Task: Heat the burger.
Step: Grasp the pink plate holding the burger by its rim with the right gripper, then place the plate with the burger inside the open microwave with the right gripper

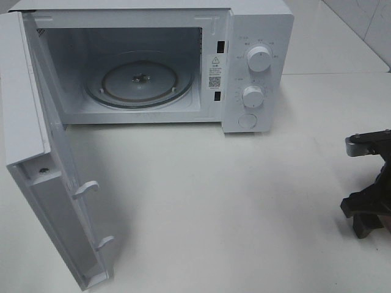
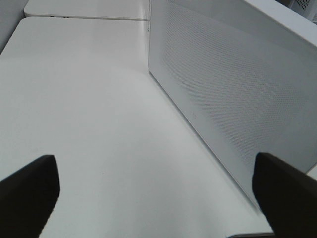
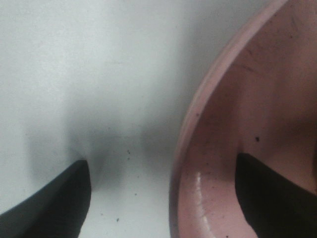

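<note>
Only a dark edge of what is likely the burger shows on the plate, at the right edge of the right wrist view. The white microwave (image 1: 256, 61) stands at the back with its door (image 1: 36, 152) swung wide open to the left, and its glass turntable (image 1: 140, 82) is bare. My right gripper (image 1: 372, 183) is at the right edge of the table. In the right wrist view it (image 3: 161, 196) is open and astride the rim of a round pink plate (image 3: 247, 99), with one finger over the table and one over the plate. My left gripper (image 2: 156, 198) is open and empty, low over the table beside the door's perforated outer face (image 2: 237, 84).
The open door juts toward the table's front left and stands between the left gripper and the oven cavity. Two knobs (image 1: 259, 60) and a round button are on the microwave's right panel. A white table (image 1: 232, 201) lies in front of the microwave.
</note>
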`<act>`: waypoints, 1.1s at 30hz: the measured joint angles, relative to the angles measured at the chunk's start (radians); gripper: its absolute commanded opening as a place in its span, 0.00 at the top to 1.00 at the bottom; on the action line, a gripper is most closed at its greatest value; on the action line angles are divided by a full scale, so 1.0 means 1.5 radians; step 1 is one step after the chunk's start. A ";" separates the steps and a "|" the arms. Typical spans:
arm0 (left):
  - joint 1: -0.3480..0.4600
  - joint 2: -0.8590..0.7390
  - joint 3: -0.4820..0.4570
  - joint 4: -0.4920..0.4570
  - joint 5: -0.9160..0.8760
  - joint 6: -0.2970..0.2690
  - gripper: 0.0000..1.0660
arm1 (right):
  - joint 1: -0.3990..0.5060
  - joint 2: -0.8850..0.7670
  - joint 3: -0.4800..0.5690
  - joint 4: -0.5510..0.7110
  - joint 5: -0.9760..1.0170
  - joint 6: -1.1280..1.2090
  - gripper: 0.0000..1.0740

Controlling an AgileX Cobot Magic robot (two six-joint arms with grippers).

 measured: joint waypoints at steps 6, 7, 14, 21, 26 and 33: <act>0.000 0.000 0.000 0.000 0.000 0.000 0.08 | 0.000 0.002 0.000 -0.005 0.000 0.000 0.69; 0.000 0.000 0.000 0.000 0.000 0.000 0.08 | 0.000 0.002 0.000 -0.011 0.001 0.000 0.83; 0.000 0.000 0.000 0.000 0.000 0.000 0.08 | -0.001 0.001 -0.003 -0.026 0.009 -0.001 1.00; 0.000 0.000 0.000 0.000 0.000 0.000 0.08 | 0.000 0.001 -0.005 -0.027 0.012 -0.001 1.00; 0.000 0.000 0.000 0.000 0.000 0.000 0.08 | 0.010 0.001 -0.006 -0.041 0.016 0.009 1.00; 0.000 0.000 0.000 0.000 0.000 0.000 0.08 | 0.039 0.002 -0.006 -0.117 0.037 0.101 1.00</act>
